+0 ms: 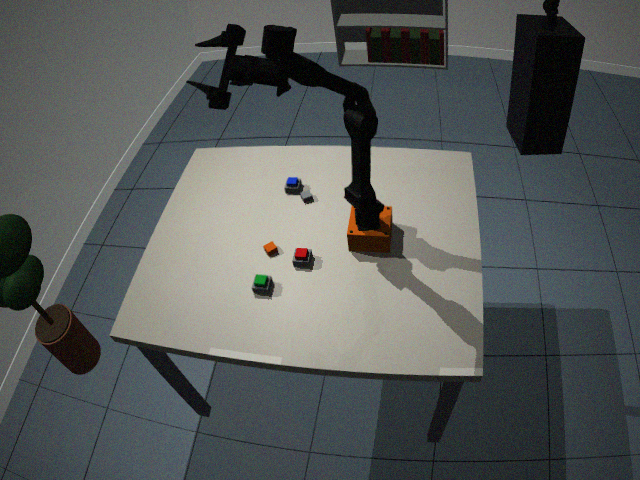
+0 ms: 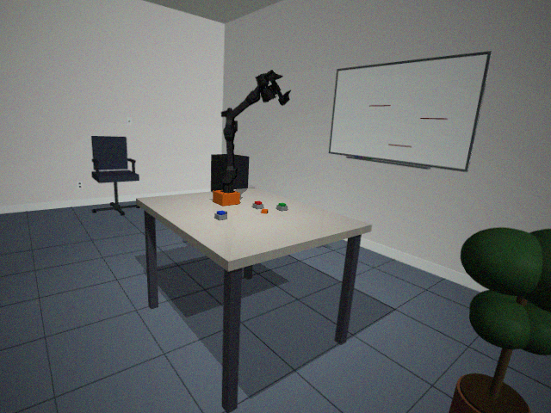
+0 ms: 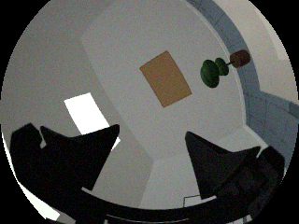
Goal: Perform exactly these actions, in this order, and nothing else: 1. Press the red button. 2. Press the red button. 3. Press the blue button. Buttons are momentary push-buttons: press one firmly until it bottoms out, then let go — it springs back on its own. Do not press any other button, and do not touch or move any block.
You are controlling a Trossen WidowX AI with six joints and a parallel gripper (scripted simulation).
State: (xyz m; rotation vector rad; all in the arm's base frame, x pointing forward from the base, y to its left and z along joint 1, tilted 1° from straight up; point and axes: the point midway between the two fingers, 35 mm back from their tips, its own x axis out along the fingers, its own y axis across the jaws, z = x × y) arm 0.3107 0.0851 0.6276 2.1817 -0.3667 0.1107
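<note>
The red button (image 1: 301, 253) (image 2: 257, 203) sits on its grey base near the middle of the table, in front of the arm's orange base. The blue button (image 1: 292, 181) (image 2: 220, 212) sits on its grey base apart from it, toward the top of the top view. Both caps stand up from their bases. My gripper (image 1: 191, 63) (image 2: 285, 84) (image 3: 152, 133) is open and empty, raised high above the table and far from both buttons. In the wrist view its fingers are wide apart, and no button shows there.
A green button (image 1: 261, 280) (image 2: 281, 205) stands beyond the red one. An orange block (image 1: 270, 248) (image 2: 264, 211) lies near the red button. A light grey block (image 1: 307, 196) lies close beside the blue button's base. The arm's orange base (image 1: 369, 242) (image 2: 226, 198) stands on the table (image 1: 392, 330) (image 2: 177, 215).
</note>
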